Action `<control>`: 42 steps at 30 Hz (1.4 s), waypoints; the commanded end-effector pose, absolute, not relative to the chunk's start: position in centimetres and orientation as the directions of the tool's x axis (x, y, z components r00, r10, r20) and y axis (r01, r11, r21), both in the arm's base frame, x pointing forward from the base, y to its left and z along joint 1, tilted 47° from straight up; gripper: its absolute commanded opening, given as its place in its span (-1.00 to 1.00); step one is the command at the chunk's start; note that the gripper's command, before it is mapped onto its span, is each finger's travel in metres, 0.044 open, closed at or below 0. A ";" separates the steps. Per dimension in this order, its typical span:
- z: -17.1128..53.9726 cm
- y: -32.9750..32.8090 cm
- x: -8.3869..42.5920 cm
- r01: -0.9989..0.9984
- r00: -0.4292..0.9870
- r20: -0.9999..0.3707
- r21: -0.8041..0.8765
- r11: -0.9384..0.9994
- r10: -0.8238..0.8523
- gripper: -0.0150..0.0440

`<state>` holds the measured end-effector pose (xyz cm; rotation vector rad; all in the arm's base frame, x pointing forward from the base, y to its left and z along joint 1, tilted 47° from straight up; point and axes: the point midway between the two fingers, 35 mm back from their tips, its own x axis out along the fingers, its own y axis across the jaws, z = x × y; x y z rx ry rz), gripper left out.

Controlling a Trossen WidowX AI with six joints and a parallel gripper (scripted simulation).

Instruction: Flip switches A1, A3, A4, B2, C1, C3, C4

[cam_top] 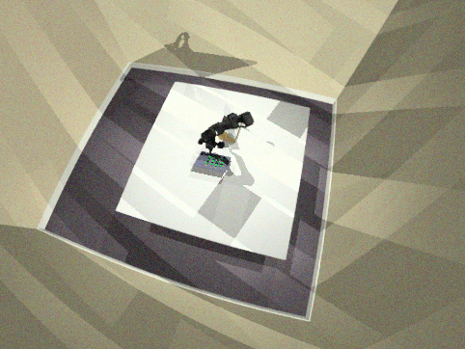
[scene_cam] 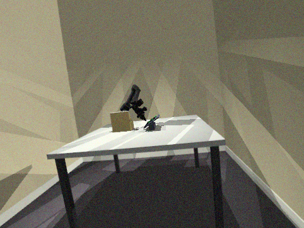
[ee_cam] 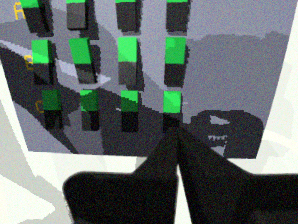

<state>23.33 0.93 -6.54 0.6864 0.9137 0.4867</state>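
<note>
The tilted grey panel [cam_top: 197, 165] [ee_cam: 225, 60] carries three rows of switches with green far halves and black near halves. My gripper [cam_top: 210, 152] [scene_cam: 145, 119] [ee_cam: 175, 132] is shut and empty. In the wrist view its tips are at the black near end of C4 [ee_cam: 172, 102]; I cannot tell whether they touch it. C1 [ee_cam: 51, 101] and C3 [ee_cam: 129, 101] are in the same row, B2 [ee_cam: 80, 51] in the middle row. A1 [ee_cam: 36, 18], A3 [ee_cam: 127, 19] and A4 [ee_cam: 176, 18] are partly cut off at the top. Which ends are raised is hard to tell.
A tan box [cam_top: 227, 138] [scene_cam: 120, 122] stands on the white table [cam_top: 159, 169] [scene_cam: 104, 143] beside the arm. Dark shadows cross row C and the panel's lower right. Switches A2 [ee_cam: 77, 17], B1, B3, B4 and C2 [ee_cam: 89, 101] stand among the others.
</note>
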 end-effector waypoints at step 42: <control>-7.8 2.5 23.9 -0.086 0.521 -0.551 0.726 0.682 0.652 -0.49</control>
